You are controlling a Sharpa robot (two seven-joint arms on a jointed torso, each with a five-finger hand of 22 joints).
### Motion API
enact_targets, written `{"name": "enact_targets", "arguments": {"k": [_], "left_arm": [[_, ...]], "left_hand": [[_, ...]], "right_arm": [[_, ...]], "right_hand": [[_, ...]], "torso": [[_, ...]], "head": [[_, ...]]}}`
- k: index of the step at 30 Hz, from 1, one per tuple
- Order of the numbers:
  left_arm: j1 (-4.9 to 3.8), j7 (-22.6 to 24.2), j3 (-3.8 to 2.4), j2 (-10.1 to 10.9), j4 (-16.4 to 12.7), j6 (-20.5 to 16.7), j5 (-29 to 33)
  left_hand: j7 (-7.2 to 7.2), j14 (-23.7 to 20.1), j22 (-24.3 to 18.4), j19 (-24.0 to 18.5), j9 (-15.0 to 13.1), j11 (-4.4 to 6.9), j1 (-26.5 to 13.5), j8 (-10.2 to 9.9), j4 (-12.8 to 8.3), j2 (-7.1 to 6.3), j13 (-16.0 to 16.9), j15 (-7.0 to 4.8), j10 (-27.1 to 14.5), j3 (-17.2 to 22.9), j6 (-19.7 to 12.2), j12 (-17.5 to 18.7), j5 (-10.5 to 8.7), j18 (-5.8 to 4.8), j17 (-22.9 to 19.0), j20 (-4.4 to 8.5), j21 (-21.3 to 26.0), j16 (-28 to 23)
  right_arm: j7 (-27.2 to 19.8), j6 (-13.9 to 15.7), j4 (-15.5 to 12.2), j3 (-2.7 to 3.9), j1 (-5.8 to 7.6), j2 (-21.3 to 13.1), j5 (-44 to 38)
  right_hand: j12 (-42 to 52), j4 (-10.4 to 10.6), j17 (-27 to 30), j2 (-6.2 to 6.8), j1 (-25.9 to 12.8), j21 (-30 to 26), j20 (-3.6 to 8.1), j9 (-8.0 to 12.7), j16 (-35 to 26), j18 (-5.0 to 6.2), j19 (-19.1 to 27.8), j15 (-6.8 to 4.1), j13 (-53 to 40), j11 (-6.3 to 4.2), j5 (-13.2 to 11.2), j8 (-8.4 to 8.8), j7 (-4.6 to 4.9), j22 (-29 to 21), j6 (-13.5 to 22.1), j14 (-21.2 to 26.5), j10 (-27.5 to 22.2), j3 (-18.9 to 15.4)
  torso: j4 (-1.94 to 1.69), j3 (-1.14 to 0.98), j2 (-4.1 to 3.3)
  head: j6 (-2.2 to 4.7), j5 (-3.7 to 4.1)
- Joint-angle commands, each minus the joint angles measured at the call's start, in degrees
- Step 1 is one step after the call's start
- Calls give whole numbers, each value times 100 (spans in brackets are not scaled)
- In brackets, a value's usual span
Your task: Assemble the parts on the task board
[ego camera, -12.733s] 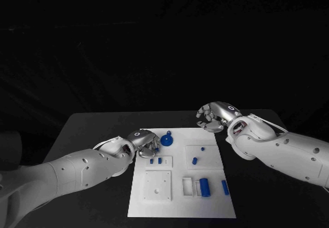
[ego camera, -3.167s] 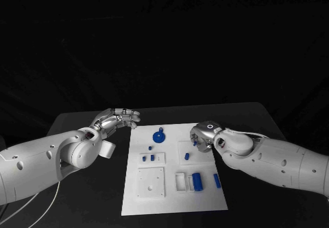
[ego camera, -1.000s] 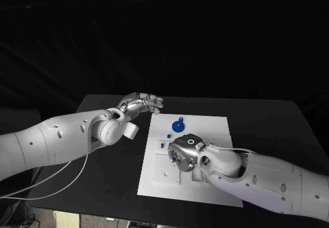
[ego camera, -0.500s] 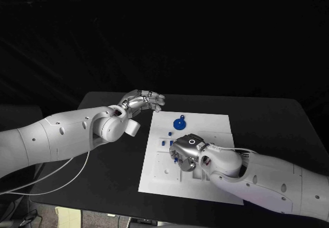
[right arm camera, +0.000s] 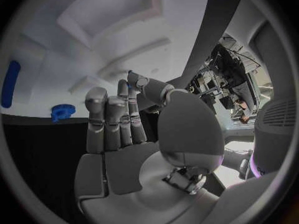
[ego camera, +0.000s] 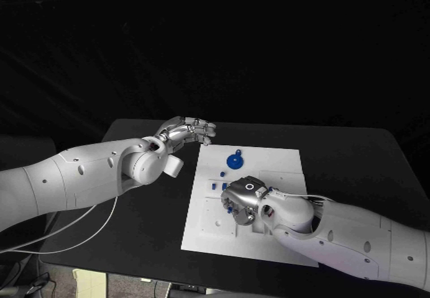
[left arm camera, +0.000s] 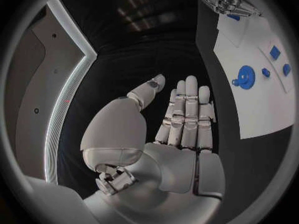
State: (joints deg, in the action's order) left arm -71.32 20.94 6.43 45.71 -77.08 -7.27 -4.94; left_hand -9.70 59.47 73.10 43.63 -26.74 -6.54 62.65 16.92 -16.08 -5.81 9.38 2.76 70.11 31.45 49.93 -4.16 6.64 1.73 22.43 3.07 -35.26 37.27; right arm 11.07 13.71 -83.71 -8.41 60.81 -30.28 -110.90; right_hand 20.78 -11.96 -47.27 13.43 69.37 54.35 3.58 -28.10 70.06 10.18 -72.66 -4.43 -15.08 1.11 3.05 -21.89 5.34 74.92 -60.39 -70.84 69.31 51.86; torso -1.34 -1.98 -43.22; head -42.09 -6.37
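Observation:
The white task board lies in the middle of the black table. A round blue part sits near its far edge, with small blue parts just in front of it. My right hand hovers low over the board's middle, and its thumb and a finger pinch a small blue part; the right wrist view shows a bit of that small blue part at the fingertips. My left hand floats off the board's far left corner, fingers straight, thumb apart, holding nothing. The left hand looks the same in its wrist view.
The right wrist view shows a blue toothed part and a long blue part on the board beyond the fingers. Bare black table lies left of the board. My right forearm covers the board's near right corner.
My left hand has left the board for its far left corner. My right hand has come from the far right corner to the board's middle. In the last second both hardly moved.

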Motion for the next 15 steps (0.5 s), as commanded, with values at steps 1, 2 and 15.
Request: {"name": "enact_targets", "arguments": {"k": [1,2,15], "left_arm": [[-9,33,-5,-9,-6,83,52],[-9,33,-5,-10,-6,82,53],[-9,24,-5,-5,-5,96,53]], "left_hand": [[0,47,9,39,6,-5,-46,19,9,-27,-8,0,-28,-23,-54,11,35,80,6,-17,35,-40],[0,47,9,39,6,-5,-46,19,10,-27,-8,0,-28,-23,-54,11,35,80,7,-17,35,-41],[-1,48,10,39,7,-6,-50,19,12,-26,-9,0,-29,-24,-57,11,34,79,14,-17,38,-48]], "right_arm": [[-25,-89,10,-4,-14,12,-119],[-23,-93,11,-5,-14,13,-124],[63,-38,6,-7,-15,-2,-268]], "right_hand": [[-14,-31,9,-6,-34,22,23,0,-16,482,4,-22,-10,55,2,-31,11,97,-39,15,221,9],[-14,-32,9,-6,-35,22,23,0,-16,482,4,-22,-11,55,2,-31,11,97,-39,14,221,9],[-17,-42,10,-6,-37,22,25,-3,-17,482,4,-23,-16,55,2,-30,10,96,-41,12,222,10]], "torso": [[1,-3,-1],[1,-3,-1],[1,0,2]], "head": [[-2,-5],[-2,-5],[-12,-4]]}}
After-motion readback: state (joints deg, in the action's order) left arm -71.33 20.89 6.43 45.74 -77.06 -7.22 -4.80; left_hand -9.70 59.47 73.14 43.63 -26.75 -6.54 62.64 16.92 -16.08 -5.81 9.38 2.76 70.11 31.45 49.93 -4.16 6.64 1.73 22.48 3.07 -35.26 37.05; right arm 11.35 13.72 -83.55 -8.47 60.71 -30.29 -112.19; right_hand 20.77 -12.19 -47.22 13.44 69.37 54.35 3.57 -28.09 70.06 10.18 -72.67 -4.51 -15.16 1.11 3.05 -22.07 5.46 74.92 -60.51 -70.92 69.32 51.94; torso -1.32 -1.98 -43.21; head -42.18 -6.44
